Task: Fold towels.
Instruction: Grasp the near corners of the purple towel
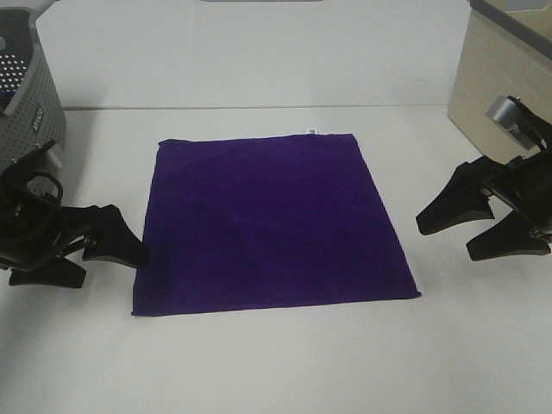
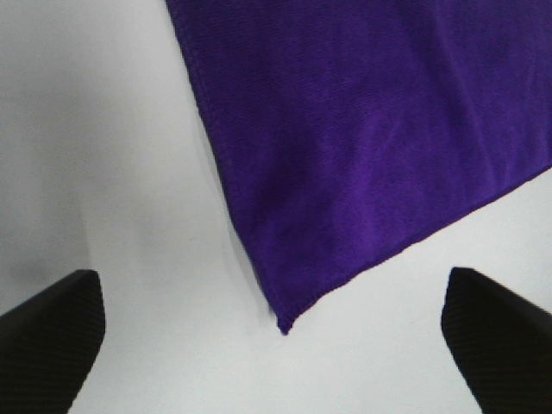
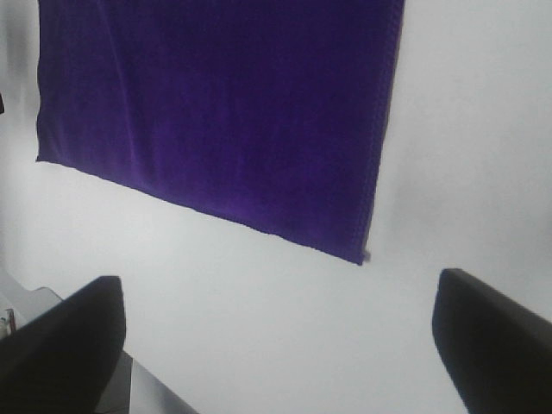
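**On the white table: towel flat, both grippers wide open beside it**

In the middle of the table (image 1: 259, 362) you have the purple towel (image 1: 272, 220), spread flat as one square layer. Its small white tag (image 1: 313, 130) sits on the far edge, toward the right.

The left gripper (image 1: 110, 263) is low at the towel's left side, near the near-left corner, and it points right toward the cloth. Its jaws stand wide apart and hold nothing. One fingertip is just beside the left edge; you cannot tell if it touches. In the left wrist view this corner lies ahead, between the two fingers (image 2: 52, 341).

The right gripper (image 1: 448, 239) is low at the right side and points left. Its jaws are also wide apart and empty, near the right edge but not touching it.

A grey perforated basket (image 1: 26, 86) stands at the far left, and a beige box (image 1: 492, 86) at the far right.
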`<move>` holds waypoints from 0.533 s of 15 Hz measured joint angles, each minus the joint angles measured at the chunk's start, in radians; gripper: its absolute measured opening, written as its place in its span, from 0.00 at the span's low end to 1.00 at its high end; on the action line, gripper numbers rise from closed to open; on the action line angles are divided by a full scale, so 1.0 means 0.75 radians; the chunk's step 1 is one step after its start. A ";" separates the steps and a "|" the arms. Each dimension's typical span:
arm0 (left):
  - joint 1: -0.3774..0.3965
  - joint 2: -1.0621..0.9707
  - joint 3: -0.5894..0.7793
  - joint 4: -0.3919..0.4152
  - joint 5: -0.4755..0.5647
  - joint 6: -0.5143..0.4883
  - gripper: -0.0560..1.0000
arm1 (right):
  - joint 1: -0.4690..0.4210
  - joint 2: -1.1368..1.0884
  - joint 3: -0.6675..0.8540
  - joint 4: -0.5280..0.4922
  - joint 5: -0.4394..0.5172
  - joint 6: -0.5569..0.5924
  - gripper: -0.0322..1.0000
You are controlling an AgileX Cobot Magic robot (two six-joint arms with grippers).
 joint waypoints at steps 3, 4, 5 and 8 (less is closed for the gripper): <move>0.000 0.039 -0.005 -0.001 -0.005 0.000 0.99 | 0.000 0.000 0.000 0.004 -0.001 0.001 0.94; 0.000 0.039 -0.005 -0.001 -0.007 0.000 0.99 | 0.000 0.000 0.000 0.004 -0.008 0.001 0.94; 0.000 0.039 -0.005 -0.001 -0.009 0.000 0.99 | 0.000 0.000 0.000 0.005 -0.021 0.001 0.94; 0.000 0.039 -0.005 0.007 -0.015 0.000 0.99 | 0.000 0.003 0.000 0.041 -0.063 0.032 0.94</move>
